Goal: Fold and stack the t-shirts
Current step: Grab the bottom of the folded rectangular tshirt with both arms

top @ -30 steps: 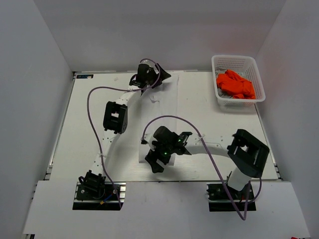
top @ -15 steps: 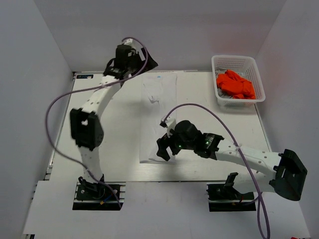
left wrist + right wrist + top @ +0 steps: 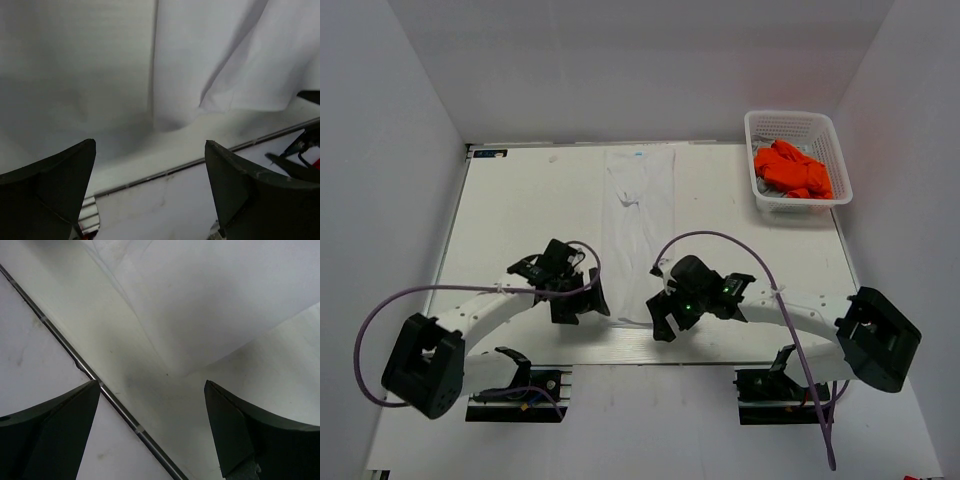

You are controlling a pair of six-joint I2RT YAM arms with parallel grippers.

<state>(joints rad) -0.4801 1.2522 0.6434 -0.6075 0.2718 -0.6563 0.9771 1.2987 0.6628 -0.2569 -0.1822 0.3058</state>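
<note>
Your white shirt [image 3: 640, 235] lies as a long strip mid-table [image 3: 520, 210], hem near the front edge. Left gripper [image 3: 582, 307] and right gripper [image 3: 665, 327] flank that hem, both spread and empty. Only the wrist views show the edge rail [image 3: 90, 371] close below. The orange shirt [image 3: 792, 168] sits in the basket [image 3: 790, 122], far right.

No writing can be read in any view. The white t-shirt [image 3: 640, 215] bears a small bluish mark [image 3: 640, 155] at its far end, perhaps a neck label, too small to make out. A dark tag [image 3: 490, 153] at the far left corner of the surface [image 3: 510, 215] is equally illegible.
</note>
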